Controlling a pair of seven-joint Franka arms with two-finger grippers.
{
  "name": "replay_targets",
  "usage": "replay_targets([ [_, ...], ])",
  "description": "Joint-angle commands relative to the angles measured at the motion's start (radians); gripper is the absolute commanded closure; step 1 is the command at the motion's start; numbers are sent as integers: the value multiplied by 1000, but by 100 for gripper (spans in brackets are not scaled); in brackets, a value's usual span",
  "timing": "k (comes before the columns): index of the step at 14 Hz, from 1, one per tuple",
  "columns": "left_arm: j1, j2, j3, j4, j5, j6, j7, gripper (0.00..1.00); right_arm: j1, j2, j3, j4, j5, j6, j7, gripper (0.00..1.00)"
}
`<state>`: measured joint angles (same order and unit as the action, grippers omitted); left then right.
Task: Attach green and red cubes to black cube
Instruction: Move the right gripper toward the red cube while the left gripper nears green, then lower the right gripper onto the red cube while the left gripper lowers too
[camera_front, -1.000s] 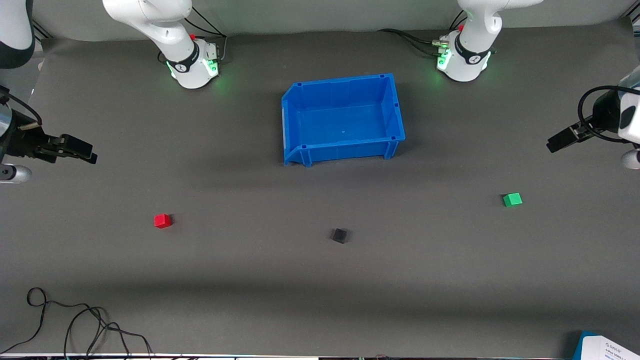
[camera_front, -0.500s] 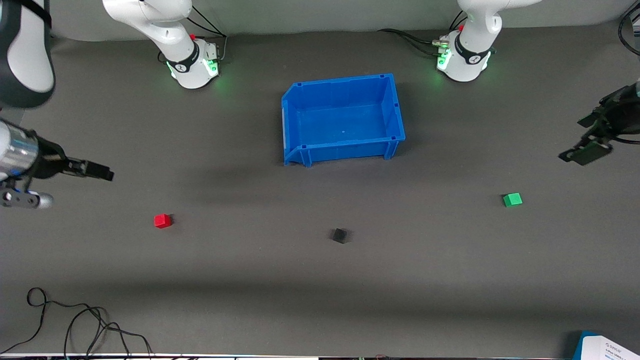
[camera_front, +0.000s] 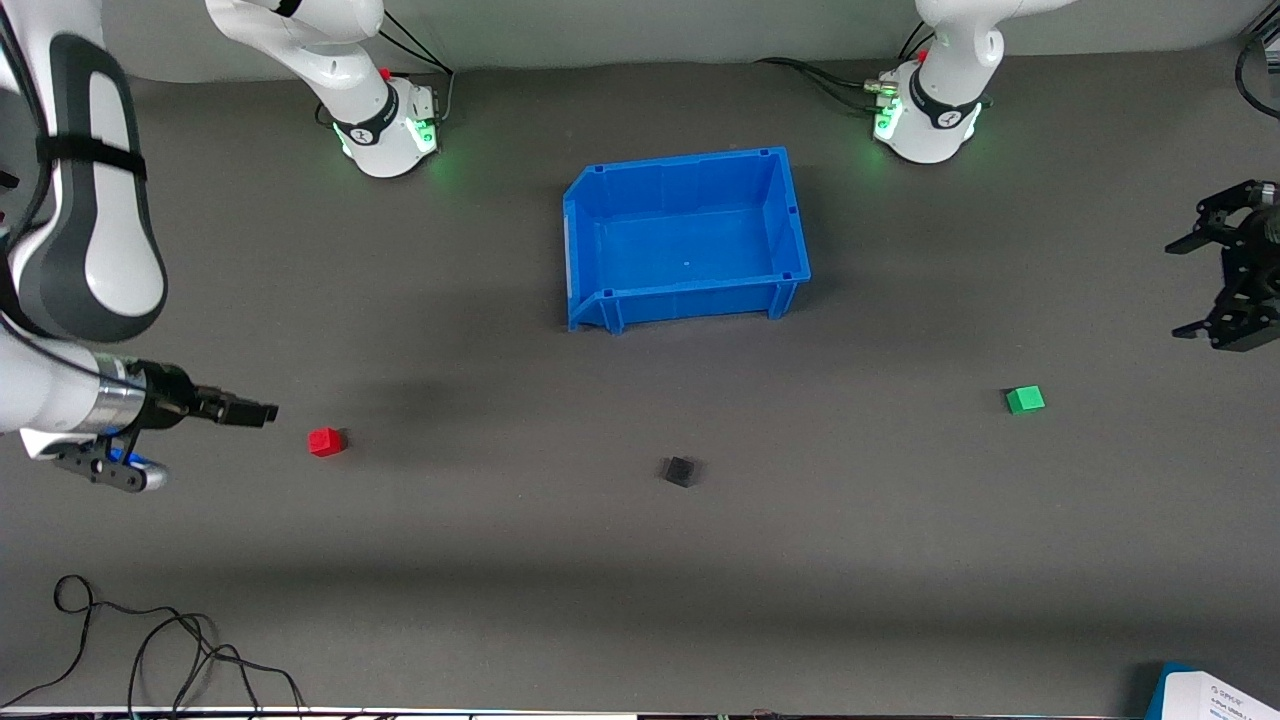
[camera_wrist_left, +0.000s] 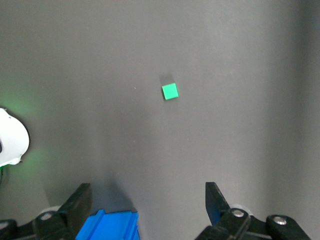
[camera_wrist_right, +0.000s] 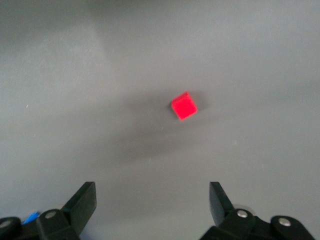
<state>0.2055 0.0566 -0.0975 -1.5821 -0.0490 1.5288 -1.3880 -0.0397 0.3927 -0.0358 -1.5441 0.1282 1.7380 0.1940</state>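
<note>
Small matte red cube (camera_front: 324, 441) was set toward the right arm's end, the matte black cube (camera_front: 679, 470) mid-table, the green cube (camera_front: 1024, 399) toward the left arm's end, all apart. Right gripper (camera_front: 262, 411) and left gripper (camera_front: 1205, 285) were held spread wide above the mat.

my work table: dark grey mat (camera_front: 640, 600), evenly lit.

the mat runs to a pale wall strip (camera_front: 640, 30) behind my bases. a loose black cable (camera_front: 150, 650) and a white-and-blue paper (camera_front: 1215, 695) lie at the edge nearest the front camera.
</note>
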Motion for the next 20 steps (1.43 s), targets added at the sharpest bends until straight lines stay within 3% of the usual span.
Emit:
replay_targets([
  [1,79,-6,-5,-22,8,10,-29,0,1,41,-1,-4,-1,31,-70,0],
  [3,118,-1,-5,-47,6,42,-17,0,-2,60,-1,-43,-9,93,-215,0],
  [7,118,-14,-5,-252,32,278,-31,0,-8,49,-3,-230,-7,331,-364,1],
  [11,121,12,-5,-419,32,499,-31,1,-6,89,-3,-307,-9,486,-431,13],
  [20,107,203,-5,-459,37,681,-29,2,-8,146,-1,-335,4,634,-495,13],
])
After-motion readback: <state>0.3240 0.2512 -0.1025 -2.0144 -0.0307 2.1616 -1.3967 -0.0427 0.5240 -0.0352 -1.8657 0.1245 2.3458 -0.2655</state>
